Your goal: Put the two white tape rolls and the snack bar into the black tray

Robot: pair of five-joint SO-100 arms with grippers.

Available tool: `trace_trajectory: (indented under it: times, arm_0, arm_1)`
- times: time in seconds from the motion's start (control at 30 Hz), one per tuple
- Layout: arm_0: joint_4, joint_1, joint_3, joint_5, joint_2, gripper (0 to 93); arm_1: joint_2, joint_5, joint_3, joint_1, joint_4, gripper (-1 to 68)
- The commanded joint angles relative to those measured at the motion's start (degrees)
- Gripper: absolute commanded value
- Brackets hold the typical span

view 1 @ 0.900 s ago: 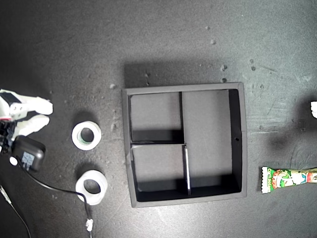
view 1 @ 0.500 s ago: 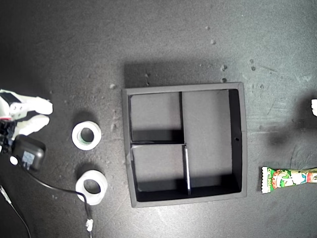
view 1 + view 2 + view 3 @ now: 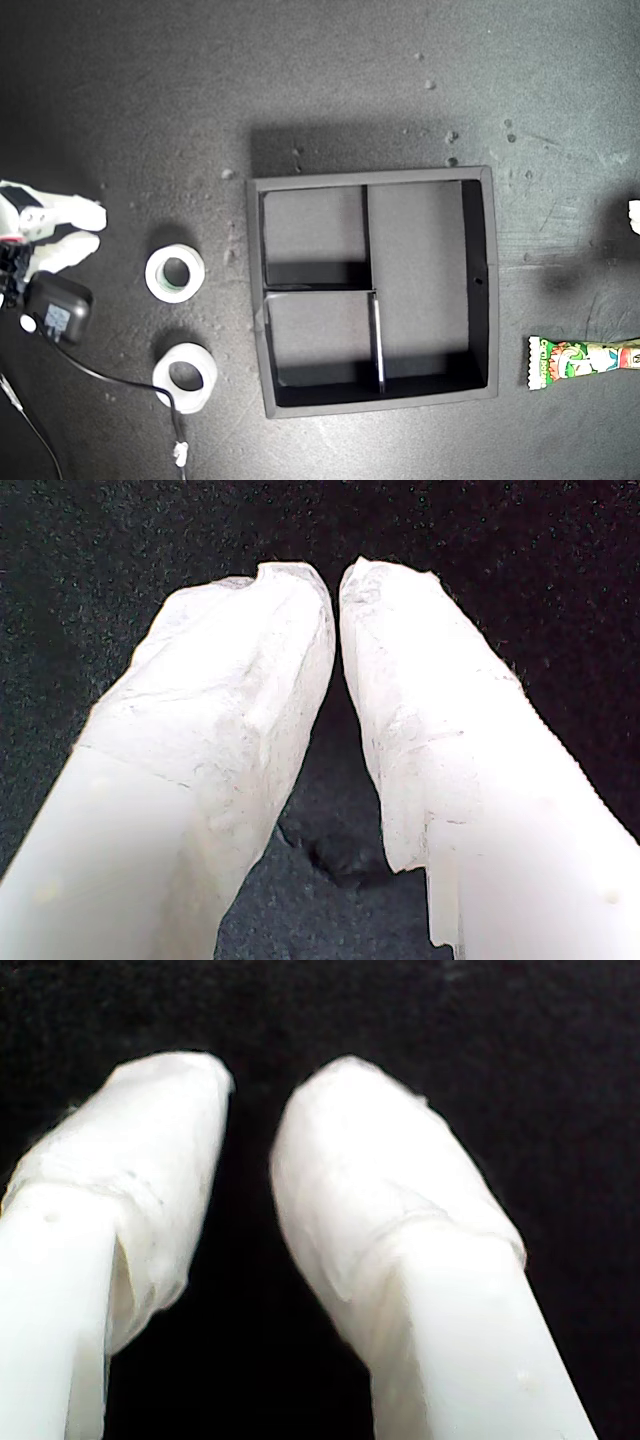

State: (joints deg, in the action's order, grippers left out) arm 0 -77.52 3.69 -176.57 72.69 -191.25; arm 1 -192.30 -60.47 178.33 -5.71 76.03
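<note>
Black tray [image 3: 482, 280]: sitting near the middle of the dark desk [image 3: 330, 80], all three compartments holding nothing.

Tape rolls: both lying flat on the desk between the tray and the desk's edge at the exterior view's left, apart from the tray. The roll with the greenish inner rim [image 3: 175, 273] is lying farther from the desk's near edge; the plain white roll [image 3: 185, 375] is lying nearer that edge, with a black cable [image 3: 110, 382] running up against it.

Snack bar [image 3: 583, 361]: lying flat on the desk beyond the tray's wall at the exterior view's right, running off that edge of the picture.

My first gripper [image 3: 337, 580]: hovering over bare dark surface, tips almost meeting, only a thin slit showing, holding nothing.

My second gripper [image 3: 250, 1095]: hanging over bare dark surface, a narrow gap showing between the tips, nothing in it.

Which arm is which: I cannot tell; a white gripper [image 3: 75, 232] is showing at the exterior view's left edge, beside a black camera block [image 3: 58, 310].
</note>
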Motion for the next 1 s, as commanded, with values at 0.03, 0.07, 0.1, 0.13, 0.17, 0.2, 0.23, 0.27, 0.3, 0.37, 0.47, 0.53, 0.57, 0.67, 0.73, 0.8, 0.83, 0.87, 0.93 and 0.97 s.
trace_trajectory:
  times: [0.03,0.07,0.1,0.13,0.17,0.2,0.23,0.27,0.3,0.37,0.47,0.53,0.57,0.67,0.73,0.8,0.83,0.87,0.93,0.97]
  arm_0:
    - [-2.11,0.79,-3.25,1.67,-2.81,4.1]
    - [-2.20,0.79,-3.25,1.76,-2.81,4.1]
    - [-2.20,0.79,-3.25,2.37,-2.81,4.1]
    - [-2.11,0.70,-3.25,1.93,-2.81,4.2]
    - [-1.76,0.53,-3.25,1.85,-2.81,4.8]
    - [-0.97,0.53,-3.25,1.58,-2.81,4.8]
    - [0.18,0.53,-3.25,0.97,-2.81,4.8]
    - [1.67,0.62,-3.25,0.35,-2.81,4.4]
    - [3.69,0.79,-3.25,-0.88,-2.81,3.0]
    - [7.56,0.79,-3.25,-2.46,-2.81,0.1]
    - [10.37,0.88,-3.25,-3.25,-2.81,0.1]
    - [11.51,1.49,-3.25,0.09,-2.81,0.1]
    - [13.45,2.99,-3.25,-0.35,-2.72,0.0]
    - [21.53,4.66,-3.25,-11.34,-2.72,0.0]
    - [22.76,3.69,-3.16,-14.94,-2.64,0.5]
    - [24.35,3.25,-2.81,-17.58,-2.64,1.3]
    - [25.58,3.34,-2.20,-18.98,-2.64,2.6]
    - [26.54,3.60,-1.23,-20.48,-2.64,3.6]
    - [27.60,3.25,0.35,-22.15,-2.64,8.1]
    - [29.62,2.64,0.26,-23.38,-2.64,10.4]
  arm_1:
    - [0.26,-0.35,0.70,-0.18,0.79,1.0]
    - [0.26,-0.44,0.70,-0.18,0.79,1.0]
    - [0.26,-0.62,0.70,-0.18,0.79,1.0]
    - [0.26,-0.62,0.70,-0.26,0.79,1.0]
    - [0.26,-2.46,0.70,-0.44,0.79,1.0]
    - [0.26,-4.48,0.70,-0.79,0.79,1.0]
    - [0.26,-5.27,0.70,-1.41,0.79,1.0]
    - [0.26,-5.45,0.70,-1.85,0.62,1.0]
    - [0.26,-5.36,0.70,-1.93,0.44,1.0]
    - [0.26,-3.43,0.70,-1.85,-0.70,0.1]
    - [0.26,1.58,0.70,-0.18,-5.01,-0.1]
    - [0.26,4.22,0.70,0.00,-8.09,-0.1]
    - [0.26,5.89,0.70,0.18,-10.28,-0.1]
    - [0.26,11.34,0.70,1.23,-17.49,-0.1]
    - [0.26,12.57,0.70,1.41,-20.83,-0.2]
    - [0.26,13.80,0.70,1.41,-23.47,-0.2]
    - [0.26,14.59,0.70,1.41,-24.87,-0.2]
    - [0.26,15.21,0.70,1.67,-26.37,-0.2]
    - [0.26,15.21,0.70,2.46,-29.27,-0.3]
    - [0.26,15.12,0.70,3.16,-30.59,-0.3]
